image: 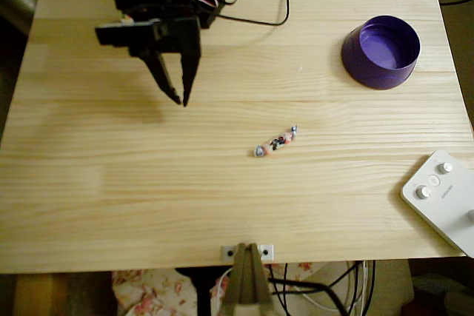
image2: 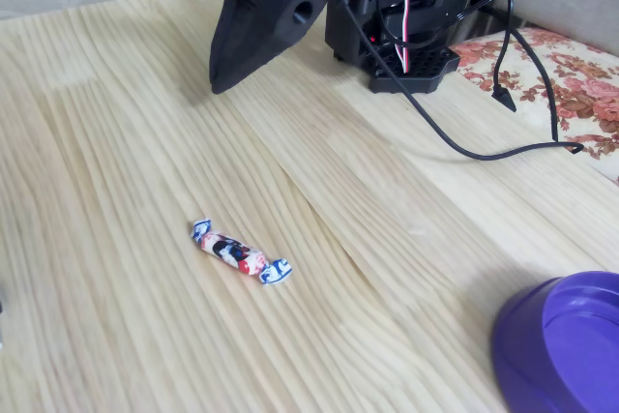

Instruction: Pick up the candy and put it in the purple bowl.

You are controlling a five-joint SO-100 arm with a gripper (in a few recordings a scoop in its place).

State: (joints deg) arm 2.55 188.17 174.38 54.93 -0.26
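My jaws are almost closed, just a thin sliver of gap between the two black pointed fingers, and there's nothing between them; my black two-finger gripper point(image: 180, 99) hangs tips-down over the pale pine tabletop point(image: 111, 197), seen from overhead in the upper left part of the board. In the fixed view that same gripper point(image2: 221, 82) shows as a dark wedge with its point close above the wood, and I can't tell whether it touches. Out from the tips, well apart from me, lies the candy point(image: 275, 141), a tiny wrapped sweet with a reddish-and-dark middle and whitish twisted ends, flat on the wood near the centre of the table, lying at a slant; the fixed view has it point(image2: 239, 251) alone on bare grain. Farther out, the round deep-purple plastic bowl point(image: 381, 51) sits upright near the table's upper right, well apart from the candy. A white box with round knobs point(image: 443, 197) rests at the lower right edge.
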